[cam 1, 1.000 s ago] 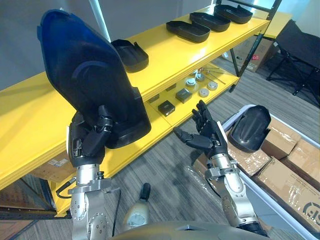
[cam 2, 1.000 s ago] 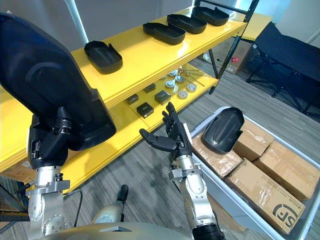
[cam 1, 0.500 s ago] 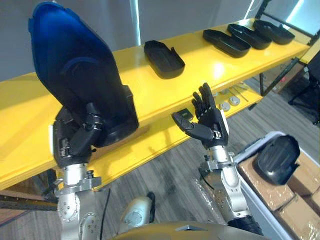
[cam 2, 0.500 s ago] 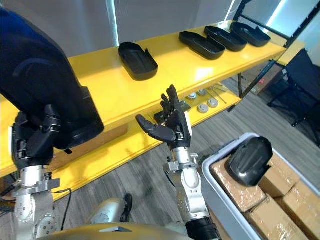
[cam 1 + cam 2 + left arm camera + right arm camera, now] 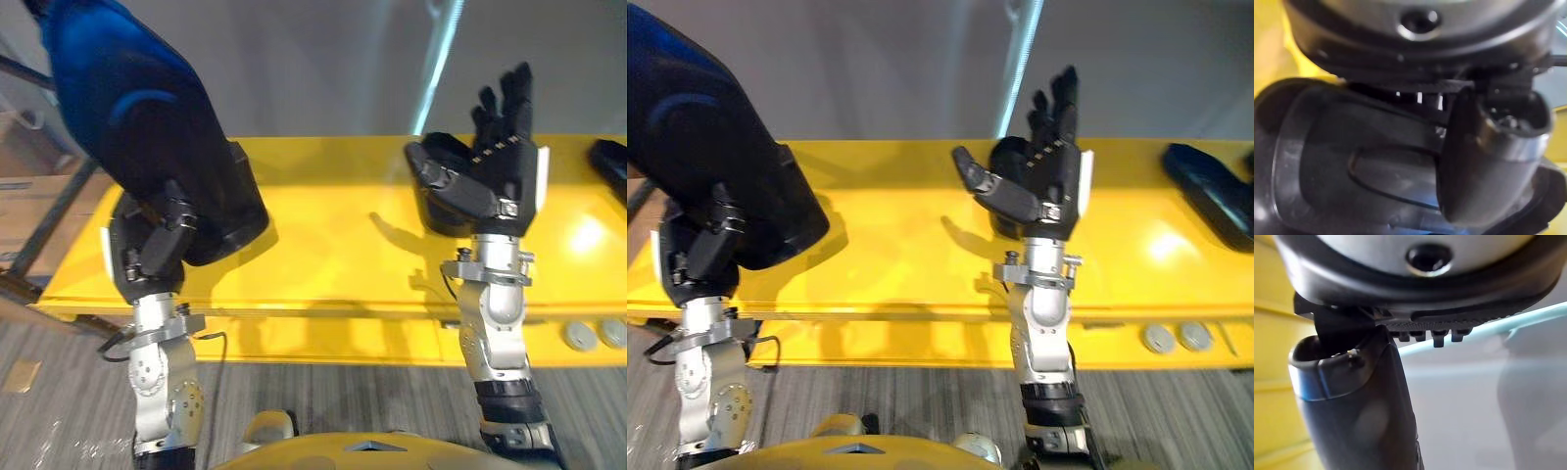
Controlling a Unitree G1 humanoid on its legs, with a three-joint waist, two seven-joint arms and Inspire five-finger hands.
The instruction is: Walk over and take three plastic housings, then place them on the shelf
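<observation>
A large plastic housing (image 5: 137, 127) is held upright at about 10 o'clock in the head views, above the left end of the yellow shelf (image 5: 323, 255). Its shell is dark and glossy, with a blue sheen on the rounded upper part and a faint curved line across its face; the lower end is squared off. It is gripped at that lower end by the left robot hand (image 5: 147, 257), whose fingers are curled round the edge. In the left wrist view, the same housing is seen from very close as a smooth dark surface with a raised oblong outline, and the thumb (image 5: 1488, 156) is pressed against it.

Toward 2 o'clock, the right robot hand (image 5: 495, 176) is raised with its fingers straight and pointing up and its thumb spread out to the side; nothing is held in it. A second housing (image 5: 1009, 152), small and black, is seen on the shelf top behind this hand and is partly hidden by it.

At 3 o'clock, a third housing (image 5: 1210, 191) is laid on the shelf top, cut off by the edge of the view. At 4 o'clock, two round metal discs (image 5: 1161, 338) are seen on the lower level.
</observation>
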